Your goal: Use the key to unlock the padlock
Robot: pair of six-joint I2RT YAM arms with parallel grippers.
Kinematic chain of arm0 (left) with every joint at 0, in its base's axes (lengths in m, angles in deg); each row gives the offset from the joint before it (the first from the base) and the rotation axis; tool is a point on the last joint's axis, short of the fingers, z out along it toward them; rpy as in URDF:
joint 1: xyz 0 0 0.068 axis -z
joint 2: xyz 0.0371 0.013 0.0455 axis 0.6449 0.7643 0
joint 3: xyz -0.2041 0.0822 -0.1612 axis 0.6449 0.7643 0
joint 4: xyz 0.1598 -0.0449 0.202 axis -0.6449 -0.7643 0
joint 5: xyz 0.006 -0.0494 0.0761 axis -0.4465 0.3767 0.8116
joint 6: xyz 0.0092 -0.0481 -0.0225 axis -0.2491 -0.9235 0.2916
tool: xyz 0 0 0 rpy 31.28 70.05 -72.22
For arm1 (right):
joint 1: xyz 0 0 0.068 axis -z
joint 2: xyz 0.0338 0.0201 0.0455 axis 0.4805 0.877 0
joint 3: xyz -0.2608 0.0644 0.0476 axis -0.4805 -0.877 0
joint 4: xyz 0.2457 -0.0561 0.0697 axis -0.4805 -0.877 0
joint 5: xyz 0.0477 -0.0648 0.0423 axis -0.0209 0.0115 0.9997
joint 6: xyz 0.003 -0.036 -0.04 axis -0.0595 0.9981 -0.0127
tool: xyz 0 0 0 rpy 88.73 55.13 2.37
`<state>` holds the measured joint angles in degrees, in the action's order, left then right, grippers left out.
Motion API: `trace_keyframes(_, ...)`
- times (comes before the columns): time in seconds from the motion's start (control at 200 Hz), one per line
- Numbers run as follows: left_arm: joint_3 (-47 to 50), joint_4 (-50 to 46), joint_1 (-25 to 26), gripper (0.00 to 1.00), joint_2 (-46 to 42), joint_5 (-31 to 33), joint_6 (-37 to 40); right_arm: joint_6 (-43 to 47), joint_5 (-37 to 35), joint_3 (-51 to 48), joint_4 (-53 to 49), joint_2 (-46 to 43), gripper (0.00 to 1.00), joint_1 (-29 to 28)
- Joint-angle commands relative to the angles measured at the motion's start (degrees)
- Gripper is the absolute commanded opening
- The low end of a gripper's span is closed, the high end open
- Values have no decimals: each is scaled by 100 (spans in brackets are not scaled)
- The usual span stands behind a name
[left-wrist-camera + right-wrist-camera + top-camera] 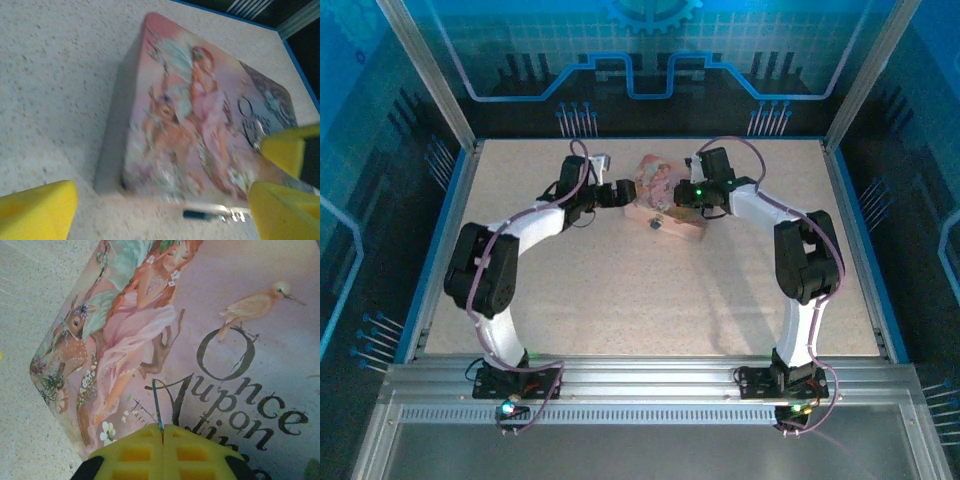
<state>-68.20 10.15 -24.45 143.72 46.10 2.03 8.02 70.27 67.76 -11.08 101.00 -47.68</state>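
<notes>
My right claw (pixel 162 432) is clenched on the key (pixel 157 402), blade jutting over the pink tin (pixel 240 365); my left claw (pixel 162 200) gapes, empty; the padlock (pixel 199 215) sits at the tin's near edge, so I judge the key fetched, insertion and turning not yet done.

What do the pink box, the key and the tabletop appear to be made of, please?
The pink box: probably printed tin, given its smooth satin lid and rounded corners, though card is possible. The key: looks like thin dark metal, a stiff, slim sliver. The tabletop: speckled and matte, perhaps a stone-look laminate.
</notes>
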Motion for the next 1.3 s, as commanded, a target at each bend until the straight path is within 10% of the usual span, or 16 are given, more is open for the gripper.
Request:
trace_keyframes(0.0,-746,-548,-6,89,515,-222,284,-186,-117,-307,-368,121,0,-116)
trace_keyframes(0.61,-1585,-1086,-24,82,1696,-155,577,-739,374,-1816,641,1,0,-116)
trace_keyframes(1.296,1086,-147,20,80,-45,-182,391,-981,521,-3085,1084,-991,0,-629)
